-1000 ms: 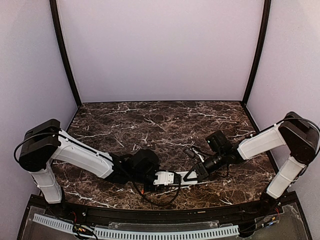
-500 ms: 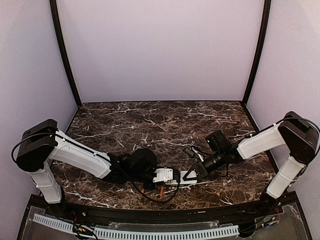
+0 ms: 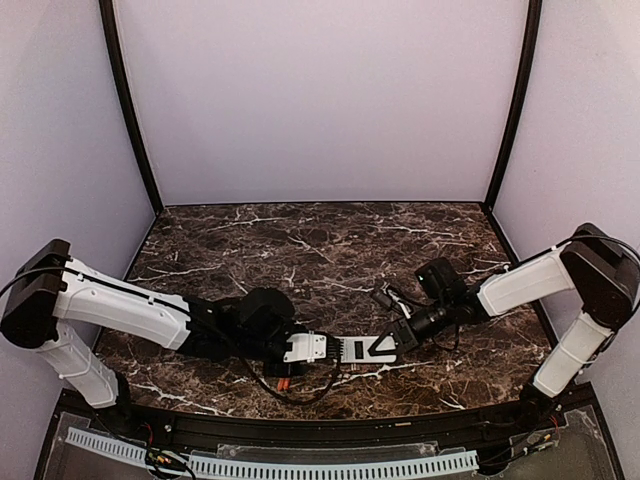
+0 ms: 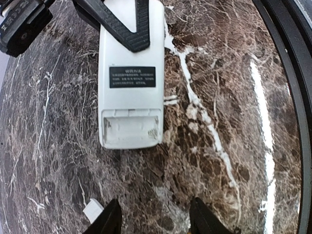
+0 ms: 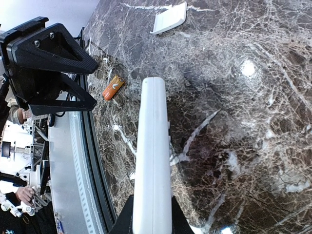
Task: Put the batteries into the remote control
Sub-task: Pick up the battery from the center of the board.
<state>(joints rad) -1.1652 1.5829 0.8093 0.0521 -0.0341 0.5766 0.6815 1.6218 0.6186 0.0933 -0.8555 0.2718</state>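
The remote control [image 4: 130,83] looks light, stiff and slick, right gripper [image 5: 151,214] pinching its end, left gripper [image 4: 156,222] parted, empty.

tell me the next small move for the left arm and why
Probably move the open left gripper to the battery lying near it and grasp it: the remote control, held by the right gripper, lies back-up with its compartment uncovered and empty.
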